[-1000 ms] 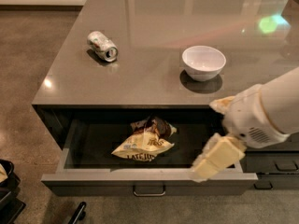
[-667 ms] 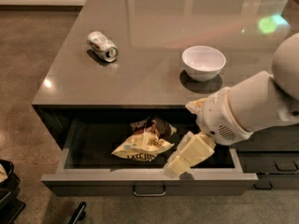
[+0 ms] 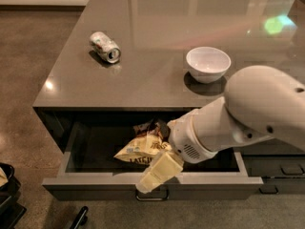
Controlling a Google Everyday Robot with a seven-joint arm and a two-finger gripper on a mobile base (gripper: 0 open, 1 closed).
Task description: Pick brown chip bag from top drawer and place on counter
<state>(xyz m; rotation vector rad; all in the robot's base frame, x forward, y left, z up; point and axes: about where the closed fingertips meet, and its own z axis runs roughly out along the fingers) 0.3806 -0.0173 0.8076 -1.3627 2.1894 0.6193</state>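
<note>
The top drawer (image 3: pixel 95 184) is pulled out below the counter (image 3: pixel 157 27), and its dark inside shows. The brown chip bag (image 3: pixel 139 148) lies crumpled in the middle of the drawer, pale yellow side mostly up and its dark end toward the back. My gripper (image 3: pixel 157 157) is open and hangs at the bag's right edge. One pale finger (image 3: pixel 159 171) reaches over the drawer's front rim, and the other is by the bag's dark end. The bag rests on the drawer floor. My white arm comes in from the right and hides the drawer's right part.
A silver drink can (image 3: pixel 106 46) lies on its side on the counter's left. A white bowl (image 3: pixel 208 63) stands on the counter to the right. The drawer's pull handle (image 3: pixel 152 197) is at the front. Narrower drawers (image 3: pixel 281 171) are at lower right. A dark object (image 3: pixel 7 194) is at bottom left.
My arm has swung left and down from the drawer's right end to the chip bag. The bag, can and bowl have not moved.
</note>
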